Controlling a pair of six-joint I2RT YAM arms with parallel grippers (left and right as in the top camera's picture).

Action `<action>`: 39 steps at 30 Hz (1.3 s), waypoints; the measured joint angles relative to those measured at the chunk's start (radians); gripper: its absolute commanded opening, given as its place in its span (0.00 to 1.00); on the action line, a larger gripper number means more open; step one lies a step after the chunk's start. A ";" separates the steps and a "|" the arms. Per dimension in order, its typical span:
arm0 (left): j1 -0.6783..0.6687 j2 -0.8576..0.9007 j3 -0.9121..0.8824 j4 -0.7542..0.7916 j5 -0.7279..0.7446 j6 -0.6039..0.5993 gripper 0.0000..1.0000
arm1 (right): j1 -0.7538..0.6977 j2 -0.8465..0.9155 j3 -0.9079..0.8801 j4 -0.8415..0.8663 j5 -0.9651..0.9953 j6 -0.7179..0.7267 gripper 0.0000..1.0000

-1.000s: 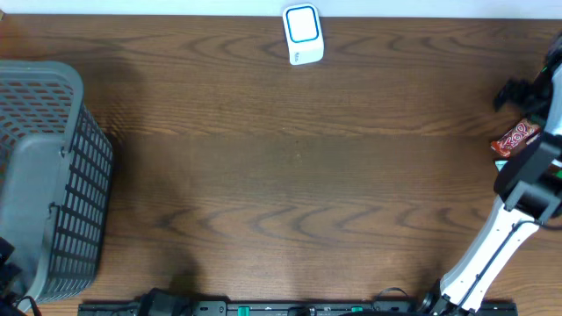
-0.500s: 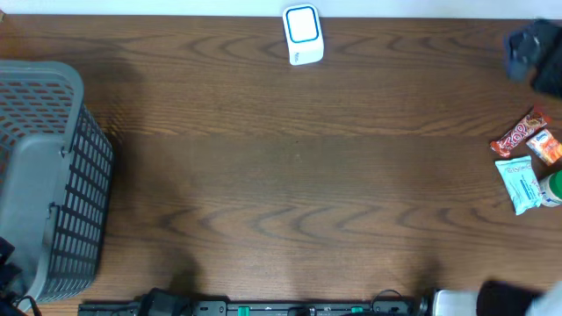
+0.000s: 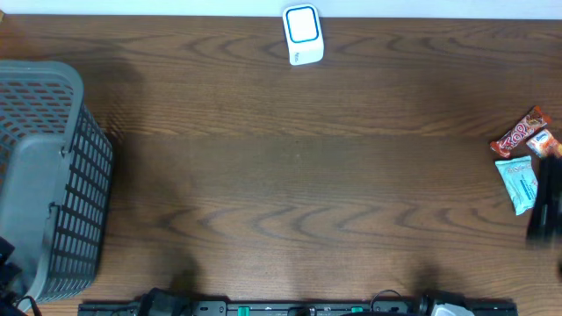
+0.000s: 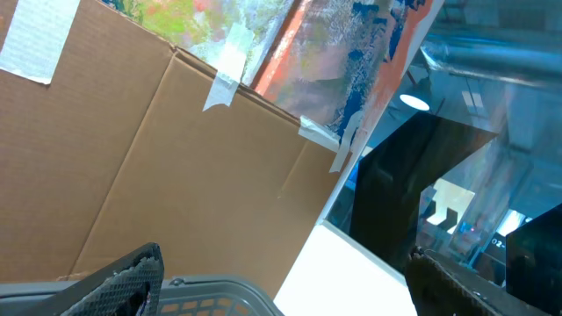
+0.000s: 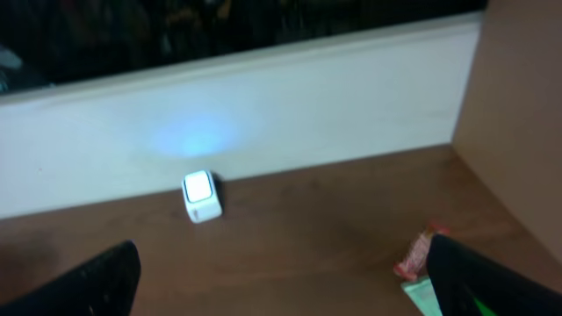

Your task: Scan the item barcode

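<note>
The white barcode scanner (image 3: 303, 33) with a blue-rimmed window stands at the table's far edge, also seen in the right wrist view as the scanner (image 5: 200, 197). Items lie at the right edge: a red candy bar (image 3: 518, 133), an orange packet (image 3: 546, 143) and a pale blue packet (image 3: 520, 183). My right gripper (image 5: 290, 290) hangs open and empty high above the table, the red candy bar (image 5: 414, 254) just inside its right finger. A dark blur of my right arm (image 3: 549, 206) shows beside the packets. My left gripper (image 4: 285, 285) is open and empty above the basket rim (image 4: 219, 290).
A grey mesh basket (image 3: 44, 175) fills the table's left end. A cardboard box (image 4: 158, 158) and a painted panel stand beyond it in the left wrist view. A white wall runs behind the scanner.
My right arm has swung away from over the items, uncovering them, and now blurs at the right edge just below them. The left gripper, basket and scanner have not moved.
</note>
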 measured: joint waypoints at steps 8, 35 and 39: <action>0.000 0.000 0.000 0.000 0.000 0.000 0.88 | 0.000 -0.264 -0.002 -0.092 0.094 -0.031 0.99; 0.000 0.000 0.000 0.000 0.000 0.000 0.88 | 0.047 -0.557 -0.395 0.623 -0.069 -0.035 0.99; 0.000 0.000 0.000 0.000 0.000 0.000 0.88 | 0.047 -0.674 -0.710 0.811 -0.076 -0.024 0.99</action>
